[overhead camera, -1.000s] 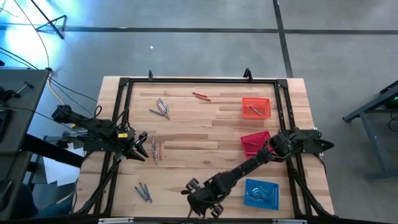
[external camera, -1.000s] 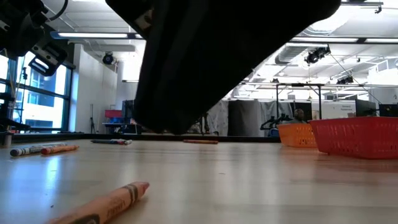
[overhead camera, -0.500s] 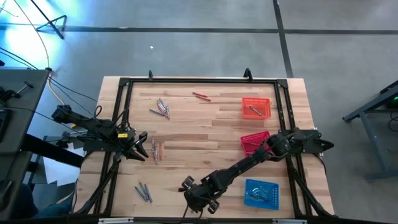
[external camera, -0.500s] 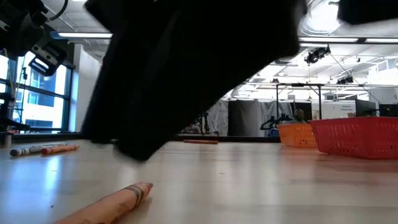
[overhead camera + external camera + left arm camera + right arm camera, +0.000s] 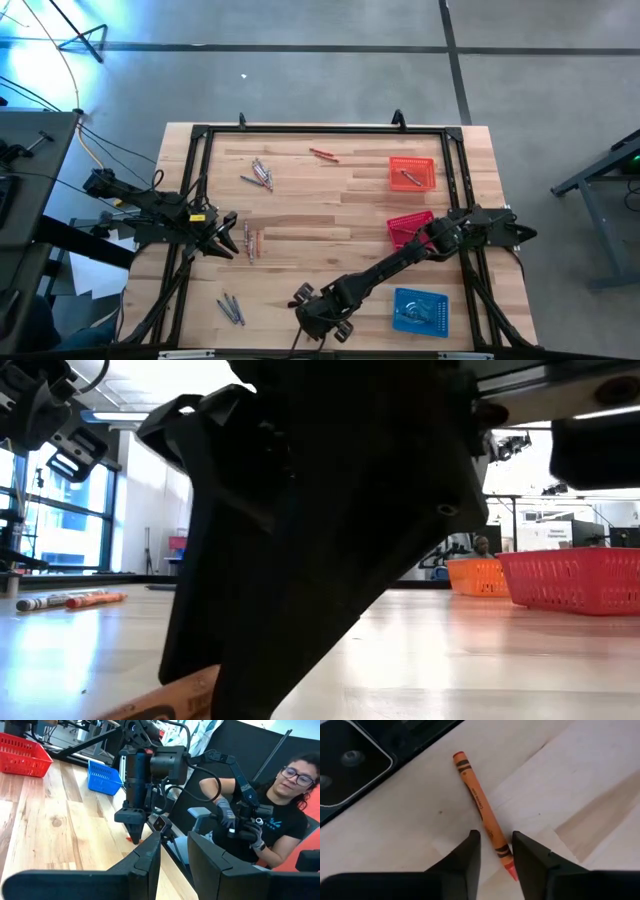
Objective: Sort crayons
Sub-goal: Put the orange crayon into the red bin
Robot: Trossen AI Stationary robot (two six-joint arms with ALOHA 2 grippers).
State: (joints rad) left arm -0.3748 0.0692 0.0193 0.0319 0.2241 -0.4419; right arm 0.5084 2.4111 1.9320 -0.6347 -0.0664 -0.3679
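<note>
Orange crayon lies between the open right tool's fingertips.

Three baskets, many scattered crayons

From my left wrist camera, the left tool shows its two dark fingers parted. Ahead, the right tool points down at the wooden surface — a small orange crayon lies at its tip. Beyond stand a blue basket and a red basket; a person holds control handles.
</note>
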